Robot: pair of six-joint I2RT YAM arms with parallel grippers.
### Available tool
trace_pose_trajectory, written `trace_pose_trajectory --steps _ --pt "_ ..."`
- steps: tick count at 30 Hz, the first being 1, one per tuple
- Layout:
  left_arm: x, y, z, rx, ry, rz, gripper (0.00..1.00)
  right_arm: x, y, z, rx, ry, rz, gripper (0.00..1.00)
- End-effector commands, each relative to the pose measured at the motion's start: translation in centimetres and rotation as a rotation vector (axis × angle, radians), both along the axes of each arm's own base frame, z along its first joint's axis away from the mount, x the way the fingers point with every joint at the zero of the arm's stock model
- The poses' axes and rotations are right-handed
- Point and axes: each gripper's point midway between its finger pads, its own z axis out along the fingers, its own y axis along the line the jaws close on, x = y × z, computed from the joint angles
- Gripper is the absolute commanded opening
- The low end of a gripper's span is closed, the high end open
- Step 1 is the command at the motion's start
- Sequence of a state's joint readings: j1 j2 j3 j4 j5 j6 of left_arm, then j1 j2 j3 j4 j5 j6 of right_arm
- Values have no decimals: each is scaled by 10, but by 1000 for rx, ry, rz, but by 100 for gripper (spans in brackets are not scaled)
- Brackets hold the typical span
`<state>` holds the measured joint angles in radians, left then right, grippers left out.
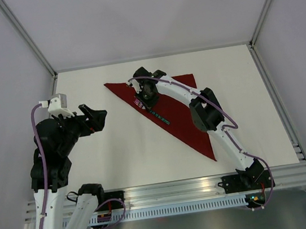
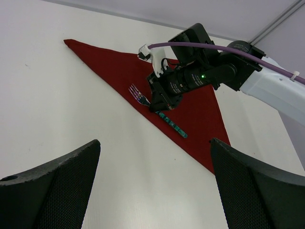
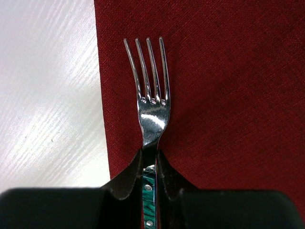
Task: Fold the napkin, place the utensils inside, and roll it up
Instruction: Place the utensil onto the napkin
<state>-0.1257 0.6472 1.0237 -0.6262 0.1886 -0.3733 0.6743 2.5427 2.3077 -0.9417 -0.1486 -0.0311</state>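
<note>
The dark red napkin (image 1: 178,121) lies folded into a triangle on the white table, long edge facing the left arm. The fork (image 1: 159,116) lies along that edge, silver head (image 3: 153,114) pointing far left, teal handle (image 2: 172,123) pointing near right. My right gripper (image 1: 150,100) is shut on the fork's neck, where the handle begins (image 3: 150,164), with the tines over the napkin (image 3: 228,95). I cannot tell whether the fork rests on the cloth or hangs just above it. My left gripper (image 1: 97,117) is open and empty above bare table left of the napkin (image 2: 200,119).
The white table (image 1: 130,157) is walled in by grey panels on the left, back and right. A metal rail (image 1: 175,188) runs along the near edge by the arm bases. The right arm (image 1: 204,110) stretches across the napkin's far half.
</note>
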Motion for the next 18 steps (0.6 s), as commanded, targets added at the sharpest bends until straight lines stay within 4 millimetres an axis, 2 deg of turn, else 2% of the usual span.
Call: trace_pose_trajectory --steps 1,6,8,12,15,16,18 --pt "0 0 0 -3 -5 -1 100 -3 -7 -4 -51 7 -68 18" --pt "1 0 0 -2 -4 -3 100 -3 -5 7 -33 -9 -63 40" --pt "0 -1 1 -4 -5 -9 100 -2 -6 14 -27 -21 -64 46" --pt "2 -3 4 -7 -9 -15 100 -2 -6 33 -6 -46 -60 50" --pt "1 -9 8 -20 -24 -48 100 0 -4 61 35 -87 -52 54" --pt "3 -13 15 -32 -52 -70 100 1 -4 82 62 -116 -52 54" --pt "5 -19 16 -51 -73 -101 100 2 -6 102 87 -154 -58 55"
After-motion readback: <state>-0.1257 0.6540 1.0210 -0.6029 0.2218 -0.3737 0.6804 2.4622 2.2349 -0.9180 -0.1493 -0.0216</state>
